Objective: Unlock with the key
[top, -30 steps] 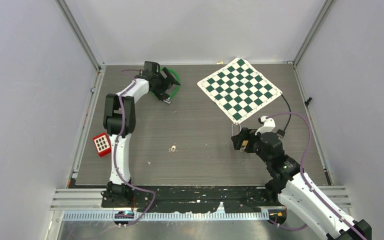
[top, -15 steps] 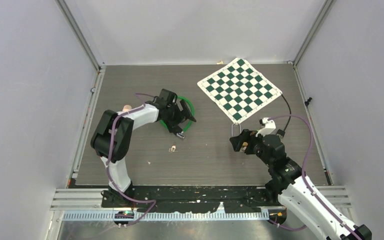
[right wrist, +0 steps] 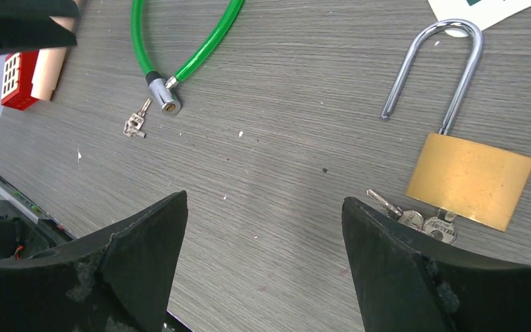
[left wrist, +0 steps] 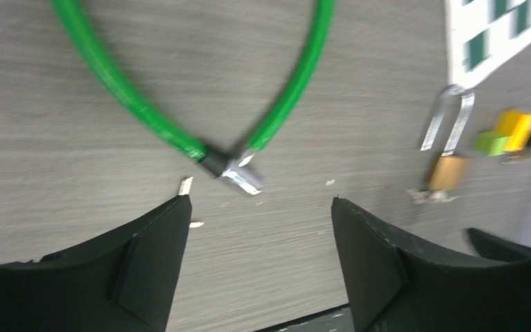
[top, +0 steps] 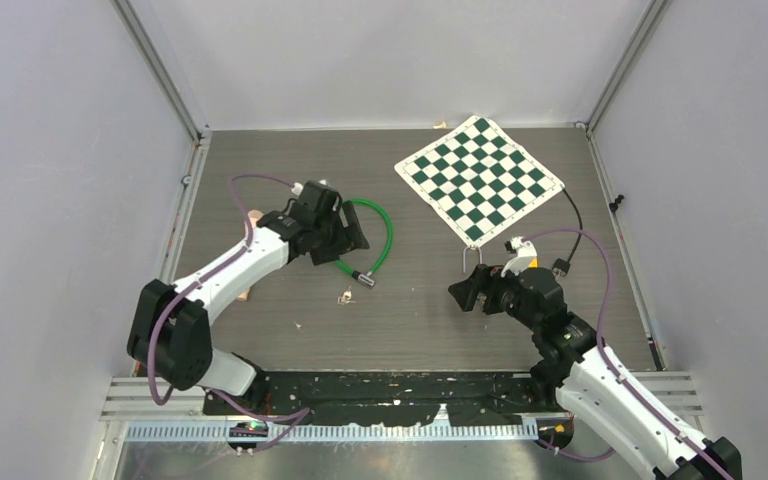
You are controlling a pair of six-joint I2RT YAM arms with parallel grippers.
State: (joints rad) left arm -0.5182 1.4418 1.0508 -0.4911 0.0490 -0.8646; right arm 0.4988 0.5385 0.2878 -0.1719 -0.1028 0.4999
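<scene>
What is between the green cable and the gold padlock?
Only bare table with tiny specks separates the green cable from the gold padlock, as the right wrist view shows. The small key lies on the cable's other side.

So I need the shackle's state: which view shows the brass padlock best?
Right wrist: padlock large and sharp, one shackle end free, keys at its base. Left wrist: small, blurred. Top external: only its shackle shows.

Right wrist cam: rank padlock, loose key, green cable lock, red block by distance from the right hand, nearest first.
1. Padlock: just ahead of right hand, right side.
2. Loose key, green cable lock: mid-left, too close to call.
3. Red block: far left edge.
</scene>
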